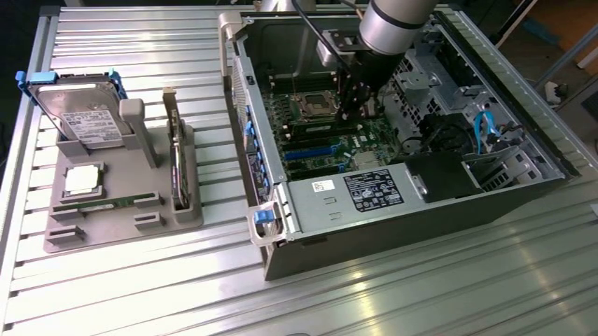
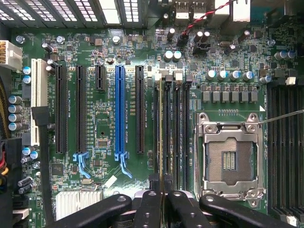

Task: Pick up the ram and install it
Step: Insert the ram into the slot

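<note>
Memory stick [image 2: 162, 133], seen edge-on, stands along a motherboard [image 2: 102, 137] slot directly under the tool [image 2: 164, 199], whose tips are clenched on it. To one side of the tool lies the processor socket [image 2: 230, 159], to the other a blue card slot [image 2: 119, 111]. The tool reaches into the open computer case [image 1: 421, 227] on the counter [image 1: 374, 301].

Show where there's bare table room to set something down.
Free: ribbed metal table in front of the open black computer case and grey parts holder. Crowded: inside the case, where the black hand grips the thin green ram stick.
</note>
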Robot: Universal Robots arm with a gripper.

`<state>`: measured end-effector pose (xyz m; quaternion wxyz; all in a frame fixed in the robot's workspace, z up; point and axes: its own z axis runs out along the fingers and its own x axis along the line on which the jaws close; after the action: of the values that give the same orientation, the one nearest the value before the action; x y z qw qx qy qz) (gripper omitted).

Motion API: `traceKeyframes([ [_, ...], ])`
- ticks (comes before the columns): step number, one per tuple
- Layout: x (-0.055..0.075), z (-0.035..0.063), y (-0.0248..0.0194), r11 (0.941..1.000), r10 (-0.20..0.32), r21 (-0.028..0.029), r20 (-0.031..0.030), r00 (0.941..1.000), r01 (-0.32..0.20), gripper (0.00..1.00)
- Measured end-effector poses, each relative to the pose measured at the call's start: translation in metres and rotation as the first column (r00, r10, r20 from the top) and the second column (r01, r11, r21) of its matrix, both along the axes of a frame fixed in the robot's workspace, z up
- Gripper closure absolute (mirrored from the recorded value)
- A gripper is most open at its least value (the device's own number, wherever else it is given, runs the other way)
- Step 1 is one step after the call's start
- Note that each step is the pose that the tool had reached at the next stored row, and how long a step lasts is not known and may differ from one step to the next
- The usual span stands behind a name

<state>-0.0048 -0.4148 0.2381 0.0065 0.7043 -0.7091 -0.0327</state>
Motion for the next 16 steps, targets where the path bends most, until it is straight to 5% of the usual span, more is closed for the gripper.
traceKeyframes([
  [16,0.0,-0.0037,0.0,1.0,0.0,-0.0001,0.0017,1.0,0.0,0.88],
])
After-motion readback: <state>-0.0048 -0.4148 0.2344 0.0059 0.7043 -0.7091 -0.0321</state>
